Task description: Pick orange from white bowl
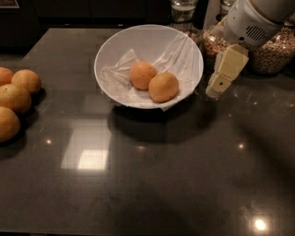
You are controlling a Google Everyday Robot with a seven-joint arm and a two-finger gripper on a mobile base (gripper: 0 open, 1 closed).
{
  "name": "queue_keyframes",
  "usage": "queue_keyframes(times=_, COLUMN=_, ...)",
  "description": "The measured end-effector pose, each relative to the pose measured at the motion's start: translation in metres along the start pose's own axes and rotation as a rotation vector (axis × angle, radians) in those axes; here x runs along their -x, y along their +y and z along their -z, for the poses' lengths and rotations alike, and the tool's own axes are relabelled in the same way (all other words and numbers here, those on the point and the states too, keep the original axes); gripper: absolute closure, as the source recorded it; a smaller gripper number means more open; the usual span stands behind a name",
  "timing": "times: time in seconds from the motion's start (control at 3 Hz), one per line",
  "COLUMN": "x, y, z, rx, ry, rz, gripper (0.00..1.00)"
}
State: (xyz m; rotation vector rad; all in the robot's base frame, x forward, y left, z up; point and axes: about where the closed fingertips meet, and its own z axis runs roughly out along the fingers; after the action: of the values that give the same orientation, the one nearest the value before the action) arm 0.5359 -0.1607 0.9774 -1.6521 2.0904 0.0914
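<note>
The white bowl (110,50) stands on the dark table, lined with crumpled white paper. Two oranges lie in it side by side. The paler, yellowish orange (163,86) is the right one; a slightly smaller, redder orange (142,75) touches it on the left. My gripper (215,89) hangs from the upper right, cream-coloured, pointing down and left. Its tip is just outside the bowl's right rim, well above the table, and apart from the oranges. It holds nothing that I can see.
Several loose oranges (16,97) lie at the table's left edge. Glass jars of grains (272,53) stand behind the gripper at the back right, and another jar (183,10) stands behind the bowl.
</note>
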Motion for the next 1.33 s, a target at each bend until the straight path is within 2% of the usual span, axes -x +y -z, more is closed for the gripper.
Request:
queue_keyframes(times=0.33, x=0.014, y=-0.004, z=-0.010, rx=0.000, ry=-0.031, rz=0.009, gripper=0.00)
queue_keyframes(times=0.67, x=0.042, y=-0.015, z=-0.039, rx=0.018, ry=-0.089, rz=-0.009, gripper=0.00)
queue_keyframes(times=1.0, x=0.057, y=-0.028, z=-0.063, rx=0.017, ry=-0.117, rz=-0.051, gripper=0.00)
queue_keyframes(times=1.33, x=0.058, y=-0.029, z=-0.064, rx=0.017, ry=-0.118, rz=-0.054, gripper=0.00)
